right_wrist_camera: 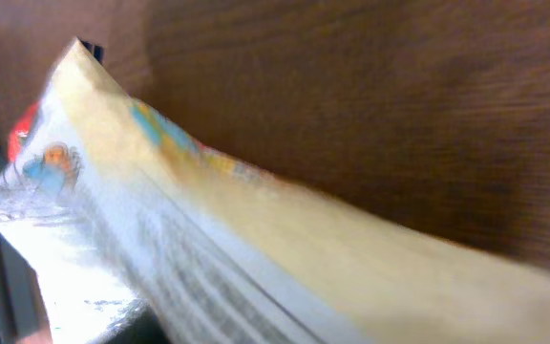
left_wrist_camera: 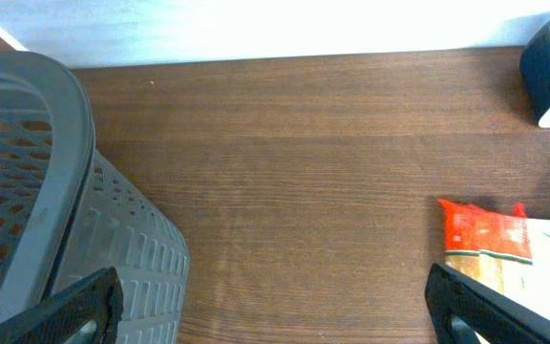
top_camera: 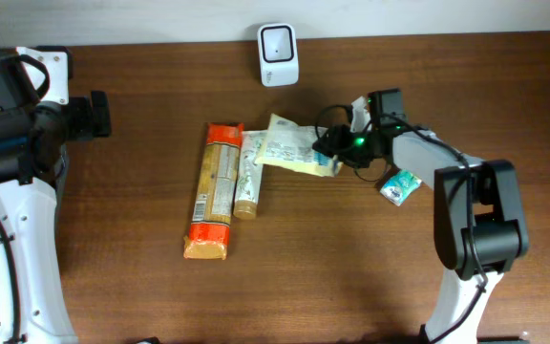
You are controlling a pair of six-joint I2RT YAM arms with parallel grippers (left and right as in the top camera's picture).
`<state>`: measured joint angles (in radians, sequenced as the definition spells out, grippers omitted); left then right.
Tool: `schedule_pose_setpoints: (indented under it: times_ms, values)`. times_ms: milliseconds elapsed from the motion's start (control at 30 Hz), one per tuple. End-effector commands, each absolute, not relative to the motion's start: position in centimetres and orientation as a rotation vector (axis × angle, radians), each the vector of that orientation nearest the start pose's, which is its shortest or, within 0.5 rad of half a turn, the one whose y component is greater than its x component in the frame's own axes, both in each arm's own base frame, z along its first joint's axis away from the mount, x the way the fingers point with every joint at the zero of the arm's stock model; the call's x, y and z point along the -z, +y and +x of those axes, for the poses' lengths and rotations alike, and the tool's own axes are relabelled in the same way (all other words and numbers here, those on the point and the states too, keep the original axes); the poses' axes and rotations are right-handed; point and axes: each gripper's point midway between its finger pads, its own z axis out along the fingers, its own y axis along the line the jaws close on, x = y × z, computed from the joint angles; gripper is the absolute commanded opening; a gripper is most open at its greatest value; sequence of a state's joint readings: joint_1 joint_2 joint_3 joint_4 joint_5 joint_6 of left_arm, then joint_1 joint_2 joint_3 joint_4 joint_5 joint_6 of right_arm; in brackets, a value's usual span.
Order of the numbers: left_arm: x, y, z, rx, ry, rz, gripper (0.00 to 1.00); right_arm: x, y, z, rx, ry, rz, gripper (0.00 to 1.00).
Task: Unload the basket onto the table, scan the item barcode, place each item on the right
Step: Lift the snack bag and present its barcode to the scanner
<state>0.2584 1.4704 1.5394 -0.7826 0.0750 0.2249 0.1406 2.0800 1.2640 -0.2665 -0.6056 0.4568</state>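
The right gripper (top_camera: 332, 151) meets the right edge of a pale yellow pouch (top_camera: 289, 148) just right of centre in the overhead view. The pouch lies tilted, its left end over a tube (top_camera: 246, 182) that sits beside a long red packet (top_camera: 216, 191). Whether the jaws pinch the pouch or merely straddle it cannot be told. From above the fingers are lost against the black housing, and the right wrist view is filled by the pouch's blurred foil face, with only one dark, blurred fingertip showing at the bottom edge. The scanner (top_camera: 278, 54) stands at the top centre of the table (top_camera: 351, 268), near the pouch but apart from it. A small teal packet (top_camera: 401, 184) lies beside the right arm at the right of the frame. At the upper left, the left gripper (left_wrist_camera: 275, 311) hangs spread wide and empty, with a grey basket (left_wrist_camera: 36, 191) at the left of its wrist view. The step in hand looks to be the pick-up of the pouch, the scan itself not yet done. The next move would call for a firm hold on that edge, a lift clear of the tube, and a carry up-frame to the scanner with the barcode side turned toward it. Where the barcode sits cannot be read here. A slack hold on slick foil could let the pouch droop or slip.
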Motion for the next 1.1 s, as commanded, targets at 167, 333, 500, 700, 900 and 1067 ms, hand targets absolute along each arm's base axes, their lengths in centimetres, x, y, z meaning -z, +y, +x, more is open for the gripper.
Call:
schedule_pose_setpoints:
  times_ms: [167, 333, 500, 700, 900, 1067]
  values:
    - [-29.4, 9.4, 40.9, -0.168, 2.282, 0.023, 0.99, -9.5, 15.9, 42.2, -1.287, 2.498, -0.11, 0.04]
    - [-29.4, 9.4, 40.9, -0.168, 2.282, 0.023, 0.99, -20.3, 15.2, 38.0, -1.452, 2.156, -0.468, 0.04]
    - [-29.4, 9.4, 40.9, -0.168, 2.282, 0.023, 0.99, -22.5, 17.6, 36.2, -1.387, 1.934, -0.801, 0.04]
    - [-29.4, 9.4, 40.9, -0.168, 2.282, 0.023, 0.99, -20.4, 17.7, 37.3, -1.111, 1.912, -0.975, 0.04]
    - [-29.4, 9.4, 40.9, -0.168, 2.282, 0.023, 0.99, -21.0, 17.8, 38.0, -1.036, 1.816, -1.05, 0.04]
    - [-29.4, 9.4, 40.9, -0.168, 2.282, 0.023, 0.99, -17.6, 14.9, 41.5, -0.83, 2.213, -0.655, 0.04]
